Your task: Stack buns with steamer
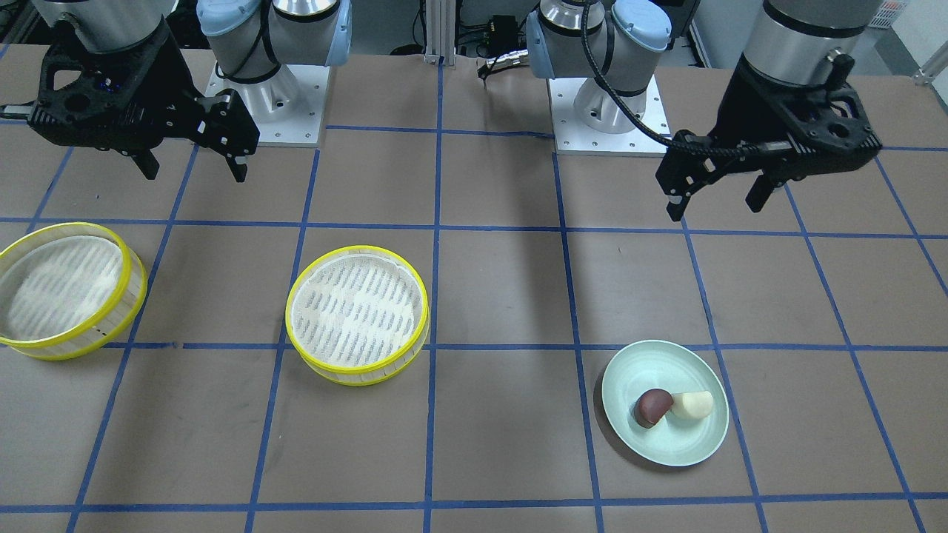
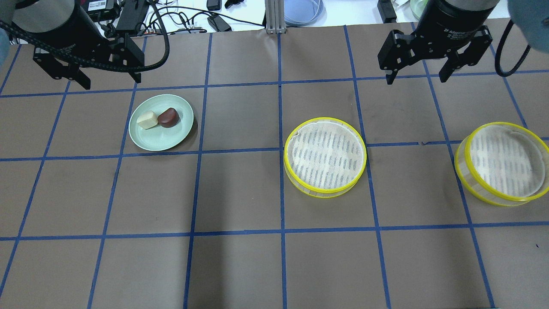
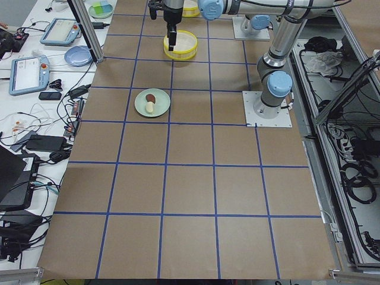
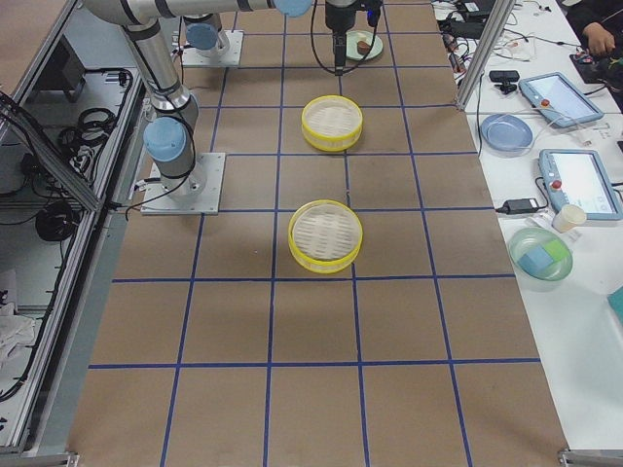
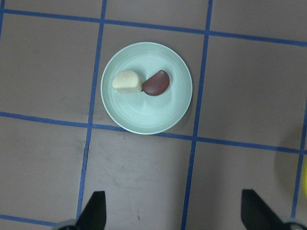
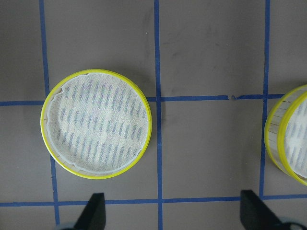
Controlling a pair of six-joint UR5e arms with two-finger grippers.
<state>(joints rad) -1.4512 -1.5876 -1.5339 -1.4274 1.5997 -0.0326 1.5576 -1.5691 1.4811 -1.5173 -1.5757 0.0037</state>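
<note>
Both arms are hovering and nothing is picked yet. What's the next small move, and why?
Probably lower the open left end effector toward the cream bun on the plate. It hangs nearest the plate, both buns lie there, and the middle steamer sits empty.

Cannot see whole of outer steamer tray (image 6: 290,136), cropped by right wrist view's right edge. Only see fingertips (image 5: 96,211) of left hand (image 5: 175,213), cropped below. Cannot resolve buns (image 4: 363,45) in exterior right view.
</note>
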